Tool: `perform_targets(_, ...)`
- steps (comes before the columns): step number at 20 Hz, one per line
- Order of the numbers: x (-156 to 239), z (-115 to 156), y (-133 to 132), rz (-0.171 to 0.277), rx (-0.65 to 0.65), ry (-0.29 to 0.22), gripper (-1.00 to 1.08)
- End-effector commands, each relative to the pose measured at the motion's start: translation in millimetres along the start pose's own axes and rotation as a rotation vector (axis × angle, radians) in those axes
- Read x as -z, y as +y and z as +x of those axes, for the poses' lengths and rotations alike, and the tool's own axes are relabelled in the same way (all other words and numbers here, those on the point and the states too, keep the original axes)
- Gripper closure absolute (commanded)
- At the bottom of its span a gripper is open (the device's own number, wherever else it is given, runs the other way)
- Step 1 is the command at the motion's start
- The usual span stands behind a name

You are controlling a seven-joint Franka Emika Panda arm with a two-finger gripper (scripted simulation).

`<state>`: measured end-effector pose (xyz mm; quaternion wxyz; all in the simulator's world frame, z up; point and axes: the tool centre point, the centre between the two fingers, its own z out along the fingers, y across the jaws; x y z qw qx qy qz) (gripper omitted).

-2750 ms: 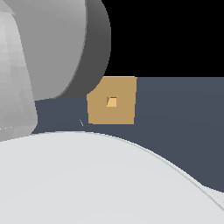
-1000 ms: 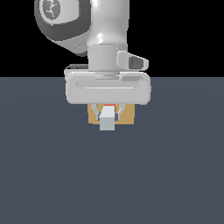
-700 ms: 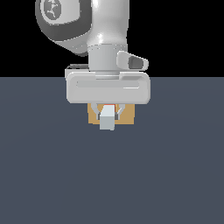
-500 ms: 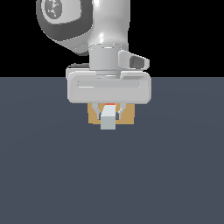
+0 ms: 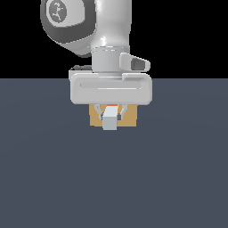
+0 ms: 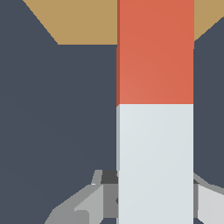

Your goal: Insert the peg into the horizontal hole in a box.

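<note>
My gripper [image 5: 110, 116] is shut on the peg [image 5: 110, 120], whose pale grey-white end faces the exterior camera and whose orange-red part [image 5: 111, 106] points toward the tan box [image 5: 129, 116] behind it. In the wrist view the peg [image 6: 155, 131] runs lengthwise, grey-white near my fingers [image 6: 83, 201] and orange-red toward the box [image 6: 74, 22]. The hole is hidden behind the peg and my hand in both views, so I cannot tell whether the tip is inside it.
The dark blue-grey table [image 5: 178, 169] spreads around the box. My arm and hand [image 5: 111, 89] cover the box's upper part in the exterior view.
The peg's near end has drawn slightly away from the camera toward the box. Much earlier the box stood uncovered with its hole visible.
</note>
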<state>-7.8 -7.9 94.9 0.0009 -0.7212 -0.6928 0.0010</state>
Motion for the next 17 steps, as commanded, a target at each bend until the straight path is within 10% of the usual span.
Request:
perform_targets(1, 1.5, 13.5, 0.2, -0.003, 0.002, 0.001, 1.08)
perform_targets(17, 2.2, 94.6, 1.7, -0.004, 0.002, 0.001, 1.08)
